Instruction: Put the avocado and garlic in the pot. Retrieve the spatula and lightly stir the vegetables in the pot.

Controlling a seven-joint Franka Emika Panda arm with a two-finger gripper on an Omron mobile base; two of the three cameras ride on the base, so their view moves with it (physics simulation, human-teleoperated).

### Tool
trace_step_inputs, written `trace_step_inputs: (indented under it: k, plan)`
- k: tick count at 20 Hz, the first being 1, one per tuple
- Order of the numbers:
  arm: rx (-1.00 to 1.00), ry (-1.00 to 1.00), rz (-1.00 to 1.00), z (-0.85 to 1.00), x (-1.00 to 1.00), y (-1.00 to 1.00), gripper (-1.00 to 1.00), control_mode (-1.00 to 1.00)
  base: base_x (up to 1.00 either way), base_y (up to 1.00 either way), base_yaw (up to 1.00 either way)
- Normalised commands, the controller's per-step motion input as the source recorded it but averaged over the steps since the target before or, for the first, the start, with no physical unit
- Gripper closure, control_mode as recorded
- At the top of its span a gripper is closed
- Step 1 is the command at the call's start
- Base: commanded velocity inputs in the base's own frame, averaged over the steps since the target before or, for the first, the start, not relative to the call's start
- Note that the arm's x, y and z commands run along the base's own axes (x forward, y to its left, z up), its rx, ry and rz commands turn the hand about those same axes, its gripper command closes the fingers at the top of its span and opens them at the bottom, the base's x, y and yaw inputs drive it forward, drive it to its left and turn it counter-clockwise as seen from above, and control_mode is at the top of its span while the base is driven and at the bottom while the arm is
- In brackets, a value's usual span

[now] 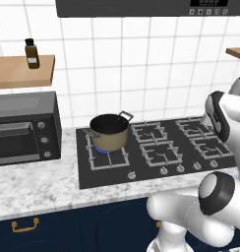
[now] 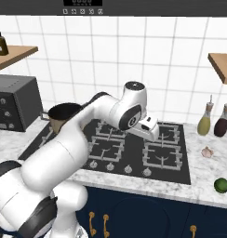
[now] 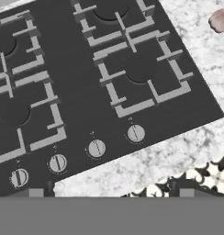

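The gripper (image 2: 155, 135) hangs over the hob (image 2: 134, 148), jaws spread wide and holding nothing. Garlic (image 2: 207, 152) and avocado (image 2: 221, 185) lie off to its right, the pot (image 2: 64, 116) away to its left

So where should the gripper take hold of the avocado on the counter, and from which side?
Grip the avocado across its round middle, coming straight down from above. It lies free on the marble counter near the front edge, right of the stove, apart from the garlic, so nothing blocks the fingers.
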Motion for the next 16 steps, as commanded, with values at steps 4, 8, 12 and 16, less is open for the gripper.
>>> trace_step_inputs:
  k: [4, 8, 12, 16]
  plan:
    - [0.01, 0.03, -0.16, -0.10, 0.03, -1.00, -1.00, -1.00, 0.00, 0.00, 0.00]
    - [0.09, 0.00, -0.02, 0.00, -0.23, -1.00, -1.00, -1.00, 0.00, 0.00, 0.00]
    - [0.13, 0.00, 0.00, 0.00, -0.64, -1.00, -1.00, -1.00, 0.00, 0.00, 0.00]
    - [0.09, 0.00, -0.01, -0.02, -0.29, -1.00, -1.00, -1.00, 0.00, 0.00, 0.00]
